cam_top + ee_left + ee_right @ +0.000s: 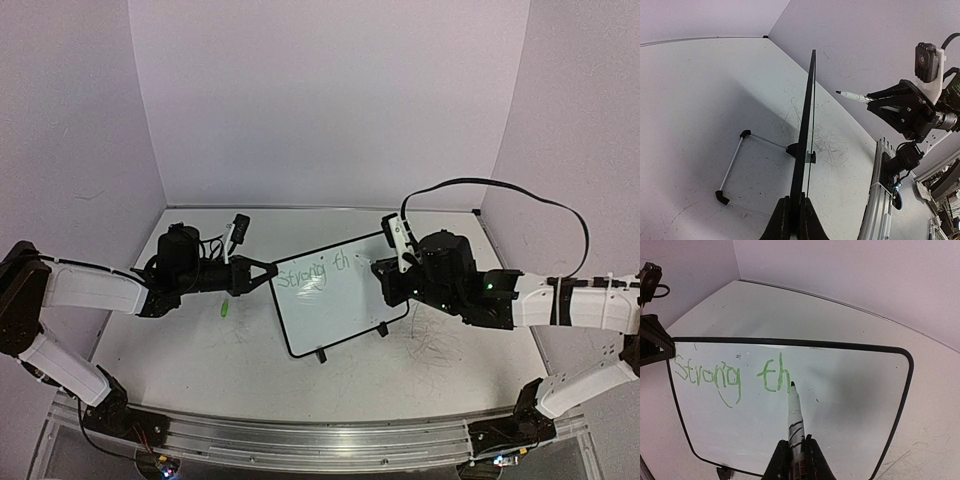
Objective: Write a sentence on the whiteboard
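The whiteboard (340,305) stands tilted on its feet at mid-table, black-framed. My left gripper (268,272) is shut on its left edge; the left wrist view shows the board edge-on (807,125) between the closed jaws of that gripper (795,215). The sentence (730,372) reads "Strong th" in green along the top. My right gripper (795,452) is shut on a white marker (795,415). The marker's tip sits just right of the "h". From the left wrist view the marker (852,96) looks slightly off the board's face.
A small green cap (225,309) lies on the table left of the board. Grey scribble marks (435,345) cover the table to the board's right. The board's wire stand (732,167) sticks out behind it. An aluminium rail (320,440) runs along the near edge, and walls close three sides.
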`<state>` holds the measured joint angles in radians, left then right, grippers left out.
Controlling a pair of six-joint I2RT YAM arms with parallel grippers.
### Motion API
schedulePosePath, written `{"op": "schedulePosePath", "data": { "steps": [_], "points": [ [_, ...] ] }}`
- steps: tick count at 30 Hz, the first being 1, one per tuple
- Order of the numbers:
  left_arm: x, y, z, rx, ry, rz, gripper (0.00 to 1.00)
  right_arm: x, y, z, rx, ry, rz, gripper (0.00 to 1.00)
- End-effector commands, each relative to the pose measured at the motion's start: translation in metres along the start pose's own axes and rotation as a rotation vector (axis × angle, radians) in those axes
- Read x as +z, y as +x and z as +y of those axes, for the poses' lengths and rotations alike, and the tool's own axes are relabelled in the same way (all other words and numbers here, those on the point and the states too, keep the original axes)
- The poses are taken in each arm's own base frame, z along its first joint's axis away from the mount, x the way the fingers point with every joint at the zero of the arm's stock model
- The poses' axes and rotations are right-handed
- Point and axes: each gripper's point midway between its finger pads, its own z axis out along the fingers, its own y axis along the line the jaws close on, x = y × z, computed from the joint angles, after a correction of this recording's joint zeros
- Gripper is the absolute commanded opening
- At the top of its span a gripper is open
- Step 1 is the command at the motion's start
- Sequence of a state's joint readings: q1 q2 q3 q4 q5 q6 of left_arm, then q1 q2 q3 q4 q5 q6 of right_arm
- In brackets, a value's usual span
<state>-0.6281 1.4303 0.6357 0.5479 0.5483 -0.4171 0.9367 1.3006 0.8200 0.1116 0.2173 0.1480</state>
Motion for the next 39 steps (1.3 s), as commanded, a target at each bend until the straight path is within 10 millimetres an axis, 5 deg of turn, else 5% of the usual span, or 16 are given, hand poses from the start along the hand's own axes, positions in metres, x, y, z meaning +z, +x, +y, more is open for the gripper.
{"op": "schedulePosePath", "data": {
  "steps": [1,20,29,39],
  "points": [
    [0.004,-0.003,0.009,0.018,-0.049,0.016,0.00,-0.010,-0.021,0.000,0.032,-0.006,-0.065,0.00],
    [0.008,-0.005,0.014,0.000,-0.068,0.016,0.00,-0.014,-0.039,0.001,0.172,0.015,0.010,0.00],
    [0.015,0.012,0.024,-0.022,-0.074,0.062,0.00,-0.005,-0.026,-0.004,0.048,0.054,0.037,0.00],
    [0.017,0.007,0.032,-0.004,-0.116,0.046,0.00,0.006,-0.020,-0.008,-0.081,-0.001,-0.018,0.00]
  ]
}}
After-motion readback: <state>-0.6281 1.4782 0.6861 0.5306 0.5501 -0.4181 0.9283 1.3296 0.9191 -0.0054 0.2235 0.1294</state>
